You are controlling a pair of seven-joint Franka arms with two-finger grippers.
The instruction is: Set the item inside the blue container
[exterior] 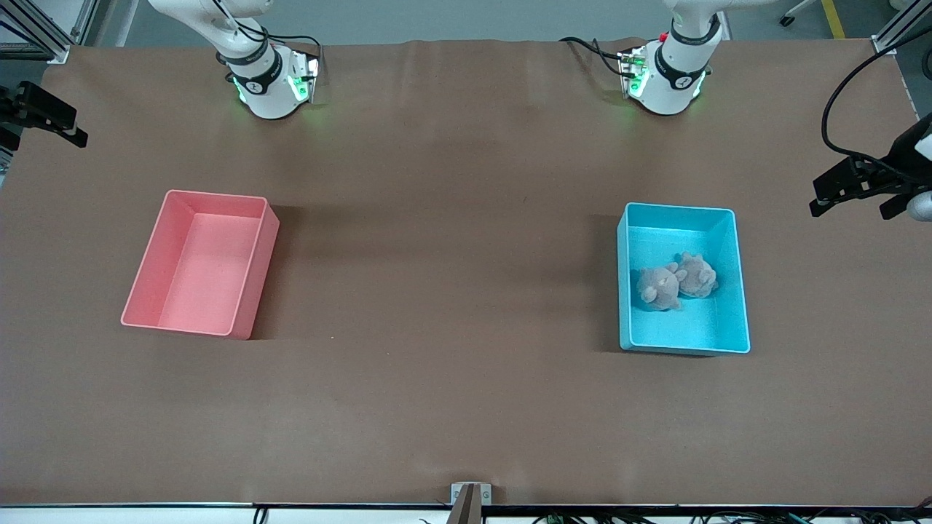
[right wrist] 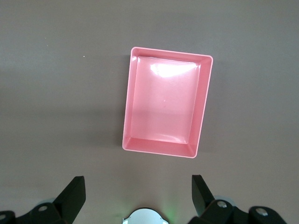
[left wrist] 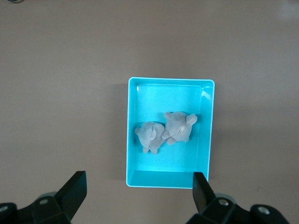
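Two grey plush toys (exterior: 676,280) lie side by side, touching, on the floor of the blue container (exterior: 739,291), which stands toward the left arm's end of the table (exterior: 451,407). We judge the placing step complete, since no loose item shows on the table surface. The container's long axis runs from the front camera toward the robot bases. At the same depth, toward the right arm's end, stands the pink bin (exterior: 258,276); we see nothing in it.

We find the left gripper (left wrist: 139,198) high above the table, looking straight down on the container, fingers (left wrist: 74,191) spread wide and holding nothing. Of the two arms it is the nearer to the toys. The right gripper (right wrist: 138,198) hangs likewise above the pink bin, fingers (right wrist: 74,192) spread and bare. We judge both arms to be waiting. Should a further item appear, the left arm has the shorter path to the container.
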